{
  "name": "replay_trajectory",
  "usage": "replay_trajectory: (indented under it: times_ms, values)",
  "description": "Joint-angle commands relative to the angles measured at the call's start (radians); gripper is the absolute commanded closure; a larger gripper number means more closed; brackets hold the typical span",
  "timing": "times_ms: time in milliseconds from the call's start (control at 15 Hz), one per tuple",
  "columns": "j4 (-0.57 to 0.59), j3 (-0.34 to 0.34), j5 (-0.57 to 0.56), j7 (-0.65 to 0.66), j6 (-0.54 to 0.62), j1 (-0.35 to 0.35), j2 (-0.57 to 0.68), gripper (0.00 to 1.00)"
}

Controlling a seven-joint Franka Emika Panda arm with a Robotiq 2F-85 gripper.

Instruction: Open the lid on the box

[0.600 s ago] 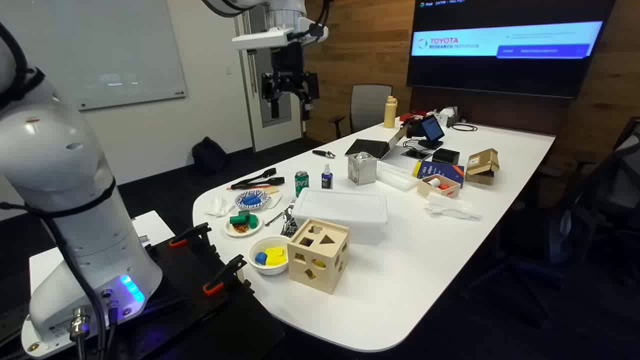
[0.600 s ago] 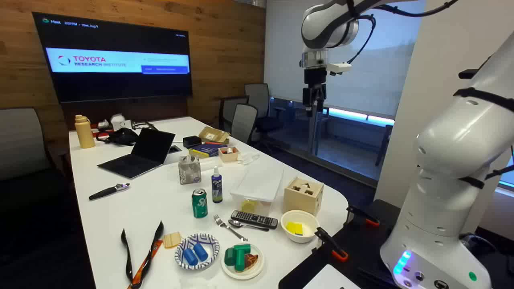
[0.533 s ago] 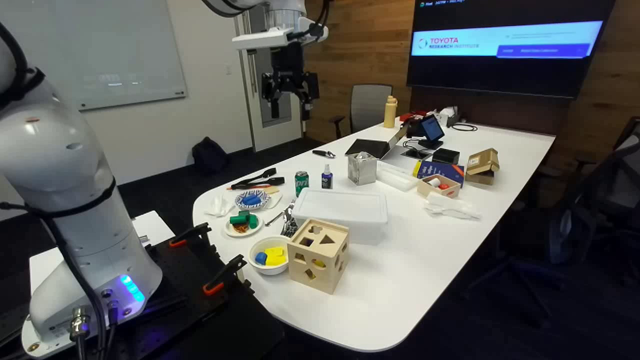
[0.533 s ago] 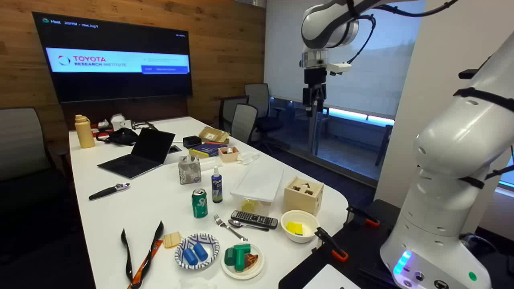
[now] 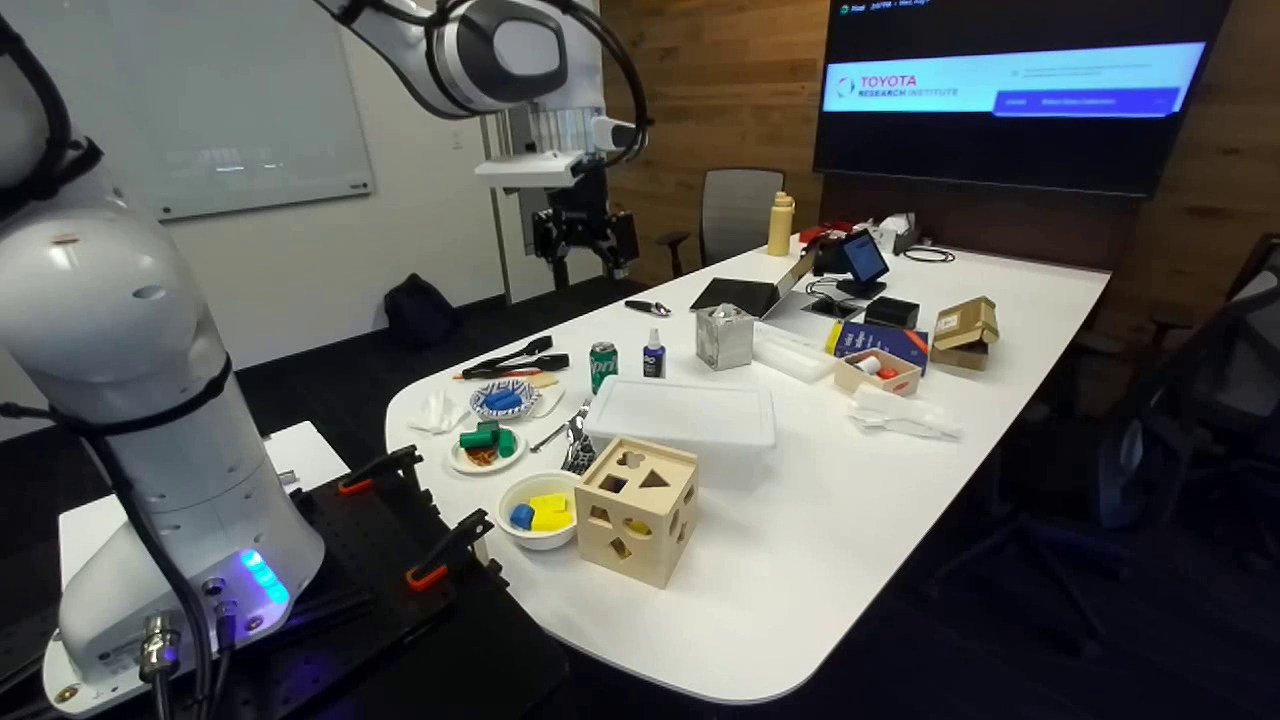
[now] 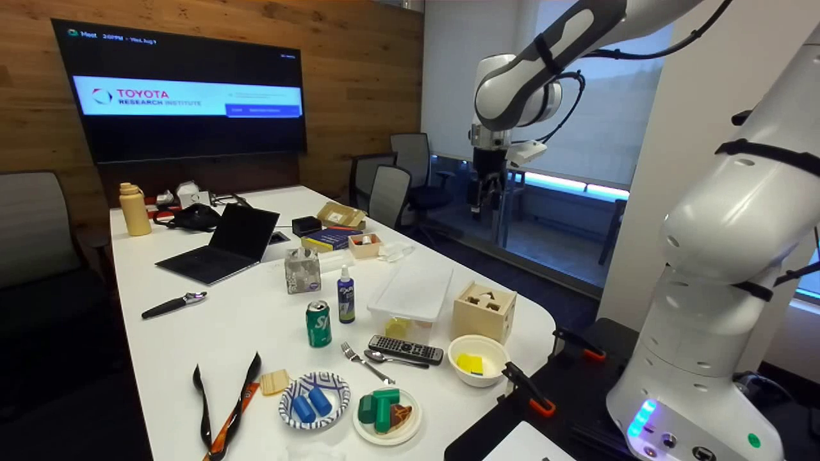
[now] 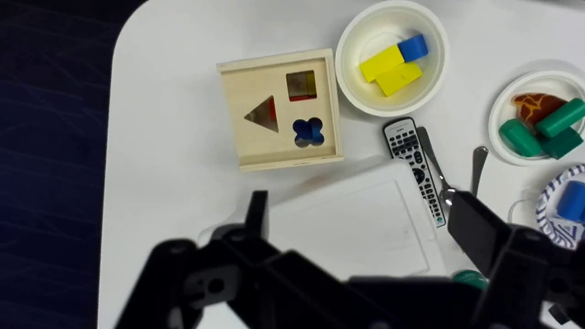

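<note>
We've got the hand (image 7: pixel 358 205) w/ fingers (image 7: pixel 259 210) spread well apart, pointing down & hanging in the air over the desk (image 5: pixel 780 610) in both ext. views. We see it well apart from the box (image 5: pixel 620 555). Box = light wood, upright nr the rounded end of the desk; lid (image 7: pixel 283 109) is on, w/ triangle, square & clover cut-outs facing up. Thru those we catch bits of red, yellow & blue. Right beside the box: white bowl (image 7: pixel 388 106) w/ 2 yellow blocks (image 7: pixel 396 78) & 1 blue block (image 7: pixel 412 48); we can't tell if bowl & box touch. Tub (image 5: pixel 680 405) w/ white top is just beside the box too; in wrist view it shows btwn the fingers. Nr the tub: remote (image 6: pixel 405 349), spoon (image 6: pixel 375 355), fork (image 6: pixel 368 366). Further off we note plate (image 6: pixel 387 440) w/ green blocks (image 6: pixel 382 415), patterned bowl (image 6: pixel 338 387) w/ blue pieces (image 6: pixel 320 401), green can (image 6: pixel 318 324), spray bottle (image 6: pixel 346 298).
</note>
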Motion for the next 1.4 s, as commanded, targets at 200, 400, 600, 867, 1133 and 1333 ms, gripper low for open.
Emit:
replay_trajectory:
  times_ms: [200,400,600,867,1133,1333]
  values:
    - [-0.124,0.073,-0.246,0.318,0.307,-0.078,0.14,0.0]
    - [-0.101,0.078,-0.403,0.493,0.323,-0.101,0.235,0.0]
    - [-0.077,0.054,-0.501,0.612,0.364,-0.088,0.334,0.0]
    - [-0.024,0.009,-0.559,0.688,0.403,-0.059,0.451,0.0]
    - [0.023,-0.051,-0.579,0.721,0.435,-0.033,0.528,0.0]
    - [0.053,-0.081,-0.559,0.709,0.461,-0.012,0.587,0.0]
